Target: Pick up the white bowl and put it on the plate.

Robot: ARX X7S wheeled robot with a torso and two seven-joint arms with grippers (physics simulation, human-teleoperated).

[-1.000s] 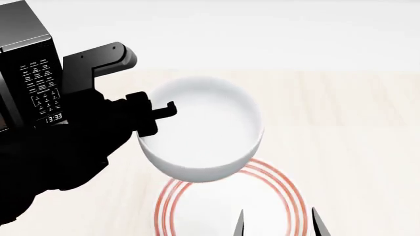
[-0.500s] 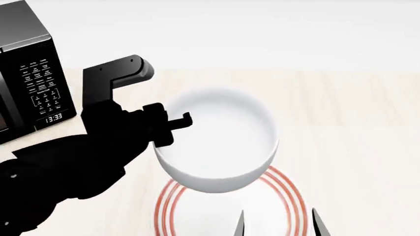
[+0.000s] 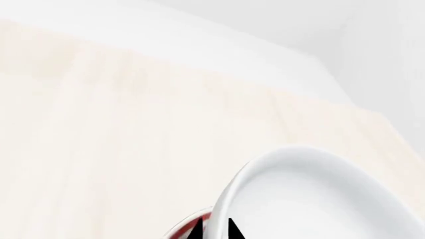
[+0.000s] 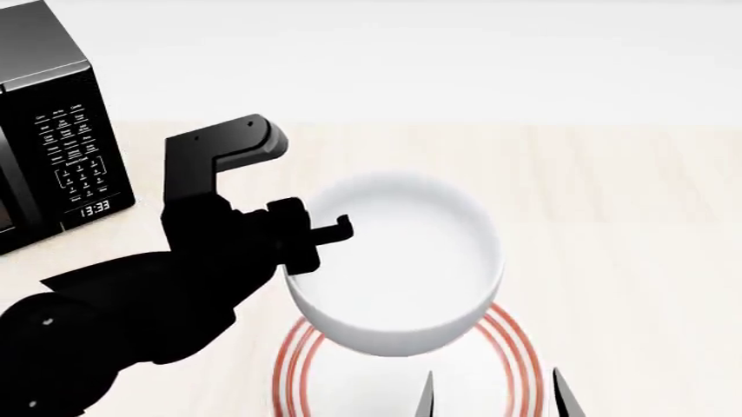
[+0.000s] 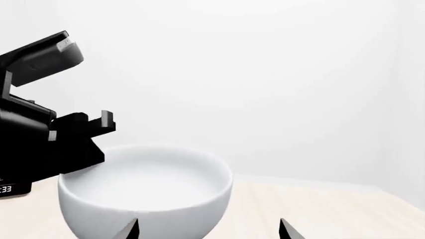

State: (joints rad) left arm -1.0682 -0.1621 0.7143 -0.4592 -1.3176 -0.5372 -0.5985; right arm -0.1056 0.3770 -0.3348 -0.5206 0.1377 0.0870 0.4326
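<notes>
- Presently catalogued: white bowl [image 4: 394,265], deep, plain and glossy, held in the air above the bench [image 4: 626,226], its near side overlapping the far part of the plate in the head view. Also seen in the left wrist view [image 3: 319,199] and the right wrist view [image 5: 146,199].
- Plate [image 4: 510,356], flat, white, with concentric red rings at the rim; lay on the bench under and just nearer than the bowl. A sliver of red ring showed beside the bowl's wall in the left wrist view [image 3: 189,226].
- Left claw [image 4: 304,239], black, pinched on the bowl's left rim; one finger lay inside the wall and one outside it, as the two dark tips either side of the rim showed in the left wrist view [image 3: 212,231].
- Right claw [image 4: 491,395], only two dark fingertips visible at the lower edge of the head view, spread well apart, nothing between them; it probably hovered over the plate's near right part, though the height could not be told. Tips also in the right wrist view [image 5: 209,230].
- Microwave [image 4: 52,130], black, keypad and lit clock facing right, stood at the far left of the bench, apart from bowl and plate.
- Bench: pale wood grain, white wall behind.
</notes>
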